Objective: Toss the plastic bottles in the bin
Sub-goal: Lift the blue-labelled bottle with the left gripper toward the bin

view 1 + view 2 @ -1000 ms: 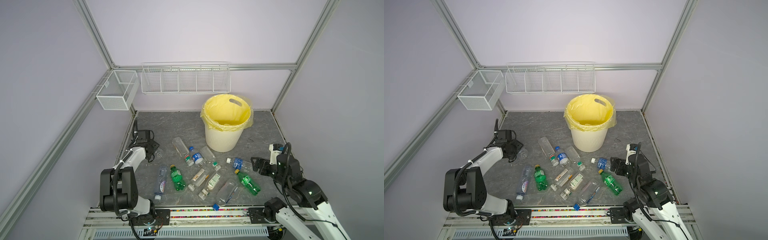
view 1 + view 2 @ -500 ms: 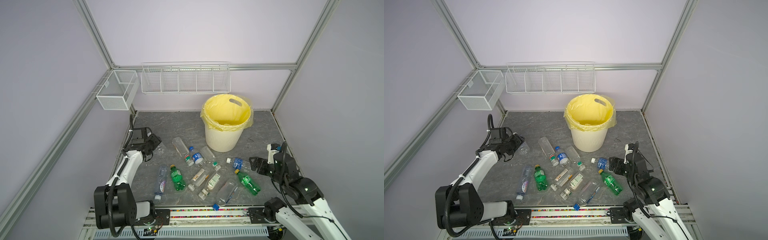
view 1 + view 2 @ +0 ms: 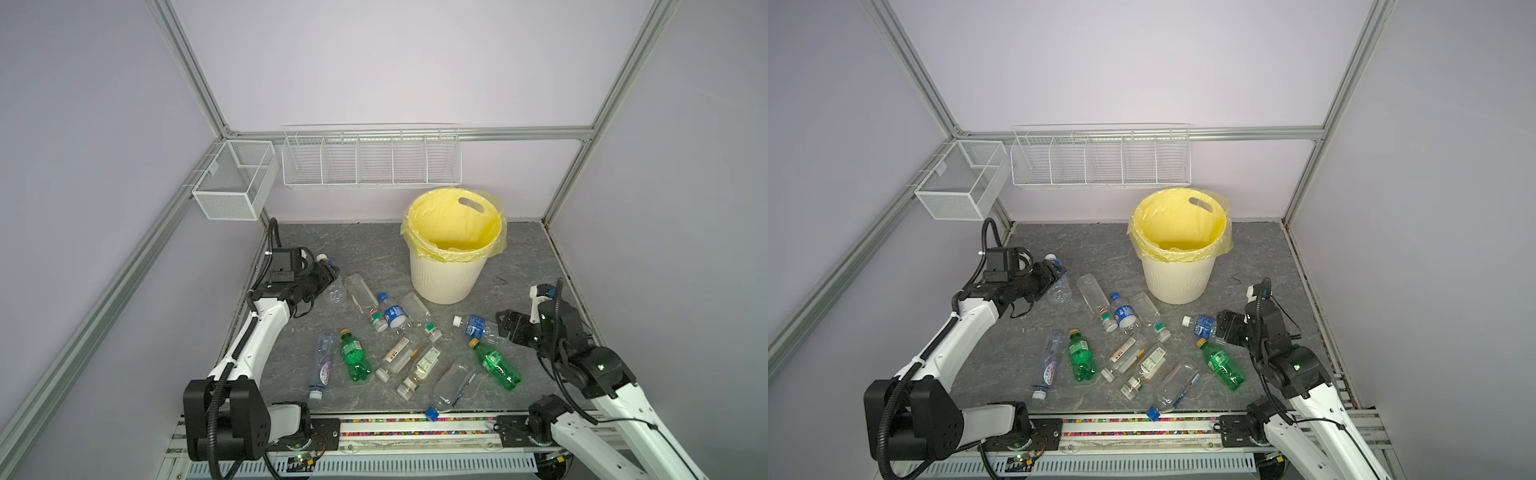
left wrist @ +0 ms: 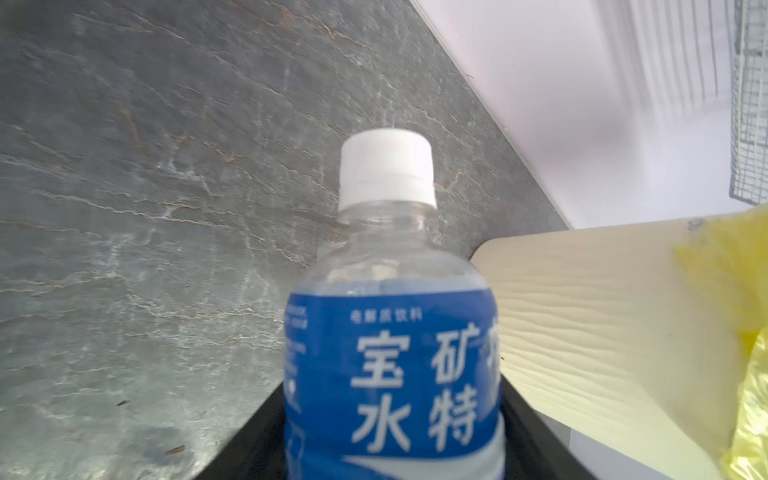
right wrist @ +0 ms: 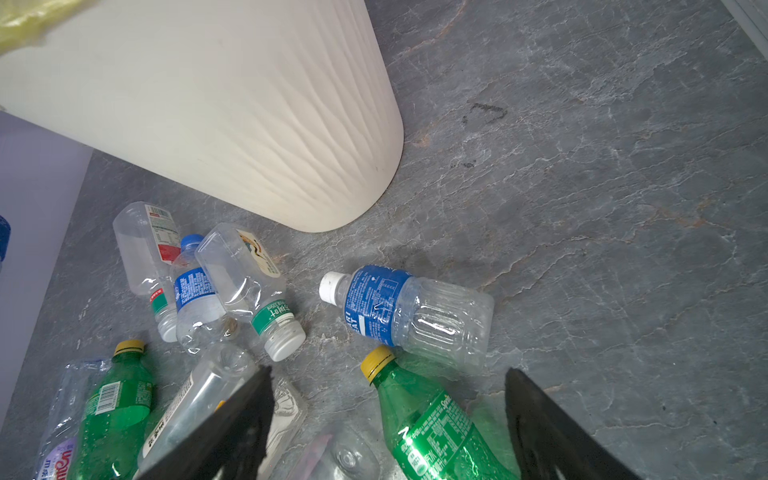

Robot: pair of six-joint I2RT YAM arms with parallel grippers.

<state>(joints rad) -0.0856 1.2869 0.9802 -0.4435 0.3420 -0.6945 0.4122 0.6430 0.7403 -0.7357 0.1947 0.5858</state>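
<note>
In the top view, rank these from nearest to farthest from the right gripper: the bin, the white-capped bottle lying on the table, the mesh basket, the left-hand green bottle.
From the right gripper:
1. White-capped bottle, right at its fingertips.
2. Bin, farther back, near the middle.
3. Green bottle, toward the left arm's side.
4. Mesh basket, hung high at far left.

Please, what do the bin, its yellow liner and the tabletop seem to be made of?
The bin: probably matte cream plastic, judging by its moulded wavy ribs. The yellow liner: thin, slightly glossy plastic film; it wrinkles and drapes over the rim. The tabletop: grey veined stone, perhaps slate, or a printed imitation; the look leaves that open.
</note>
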